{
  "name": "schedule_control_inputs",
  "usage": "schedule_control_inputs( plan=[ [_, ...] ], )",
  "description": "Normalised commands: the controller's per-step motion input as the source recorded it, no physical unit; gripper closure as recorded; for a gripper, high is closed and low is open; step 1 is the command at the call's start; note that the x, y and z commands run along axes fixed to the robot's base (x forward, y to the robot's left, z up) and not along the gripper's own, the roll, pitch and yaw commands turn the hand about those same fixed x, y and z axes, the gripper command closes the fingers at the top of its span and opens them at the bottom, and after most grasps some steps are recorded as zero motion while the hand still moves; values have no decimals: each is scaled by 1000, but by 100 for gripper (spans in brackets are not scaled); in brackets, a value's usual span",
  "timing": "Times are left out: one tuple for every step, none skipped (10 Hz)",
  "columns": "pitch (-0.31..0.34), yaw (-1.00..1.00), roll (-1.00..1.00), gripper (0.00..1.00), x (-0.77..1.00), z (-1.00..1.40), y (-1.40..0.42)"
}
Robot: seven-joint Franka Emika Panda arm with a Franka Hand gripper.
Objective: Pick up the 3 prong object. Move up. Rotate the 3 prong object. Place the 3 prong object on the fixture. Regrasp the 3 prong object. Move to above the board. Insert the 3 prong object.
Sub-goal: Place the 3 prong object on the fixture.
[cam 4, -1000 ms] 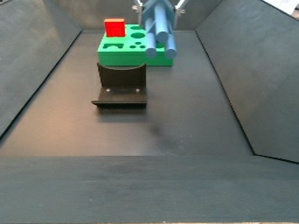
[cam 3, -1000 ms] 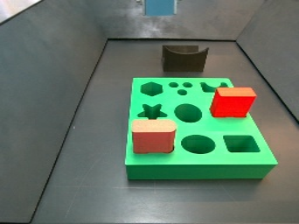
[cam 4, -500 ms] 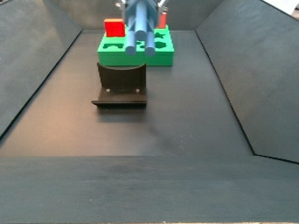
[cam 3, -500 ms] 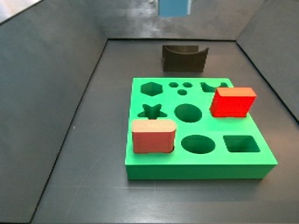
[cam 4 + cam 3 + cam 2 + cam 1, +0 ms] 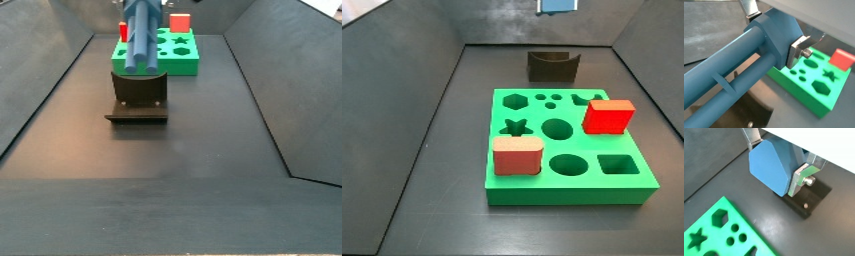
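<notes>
- 3 prong object [image 5: 140, 45] hangs blue and long at the upper left of a side view, right over the fixture [image 5: 138, 97], apart from it.
- Gripper [image 5: 777, 30] has it clenched: silver fingers [image 5: 801, 49] press either side of its thick end in both wrist views.
- Centre frame, the green board [image 5: 569, 150] lies on the floor beyond the fixture.
- On it, salmon-pink block [image 5: 517, 157] at the near left, red cube [image 5: 609, 116] to the right.
</notes>
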Motion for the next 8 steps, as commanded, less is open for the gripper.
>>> schedule_control_inputs(
  plan=[
    [126,-63,-1000,100,180,-5,41],
    [131,-77,-1000,100,67,-1,39],
    [126,-86,-1000,100,44,6,38],
    [125,-115,-1000,100,51,-8,34],
    [132,-129,-1000,100,61,-11,36],
    [147,-160,-1000,100,79,-16,42],
    [145,-201,-975,100,80,-12,43],
    [109,-203,-785,100,75,-13,42]
  ],
)
